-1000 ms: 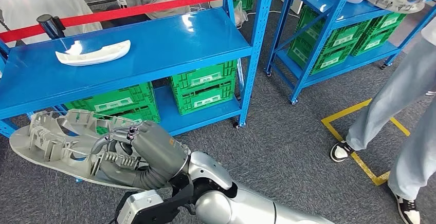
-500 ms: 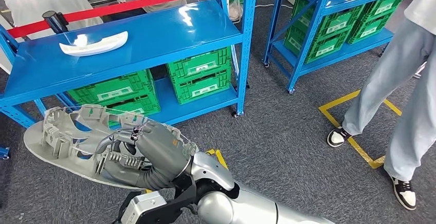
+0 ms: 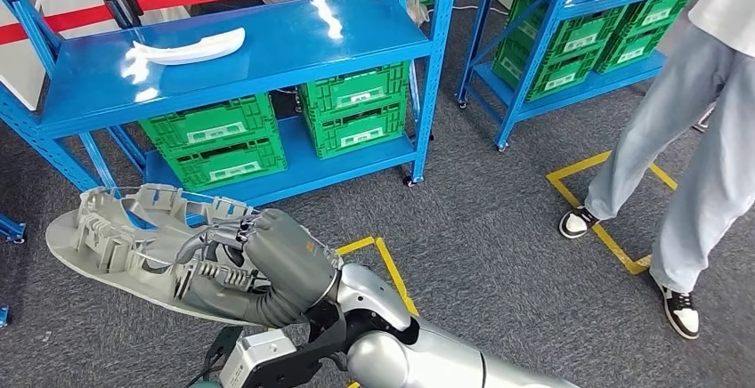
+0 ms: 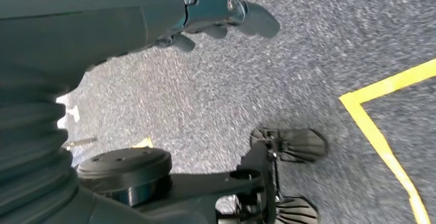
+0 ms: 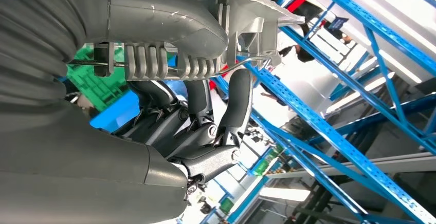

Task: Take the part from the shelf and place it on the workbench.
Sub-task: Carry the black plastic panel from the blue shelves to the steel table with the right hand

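the right hand [image 3: 267, 259] is grasping the grey part [image 3: 116, 246], a big ribbed plastic panel, with its fingers [image 5: 239, 100] hooked around a rib on the inner side and the thumb pressed against the same rib. i'd guess it holds it by the ribs because the smooth shell gives nothing to hang on to. the part sits low in front of the robot, clear of the blue shelf [image 3: 267, 50], ribbed side up, carried out to one side of the arm. the left hand [image 4: 216, 16] hangs down over the grey carpet, released, holding nothing.

around it: a white curved piece [image 3: 189, 47] lies on the shelf top, green crates [image 3: 356, 117] sit on the level below, and a second blue rack [image 3: 570, 14] stands just beside the first. a person in light trousers [image 3: 685, 139] stands near the yellow floor marking [image 3: 614, 228], and i'd say the long overhanging panel could catch the shelf post or that person. i see no counter from here.
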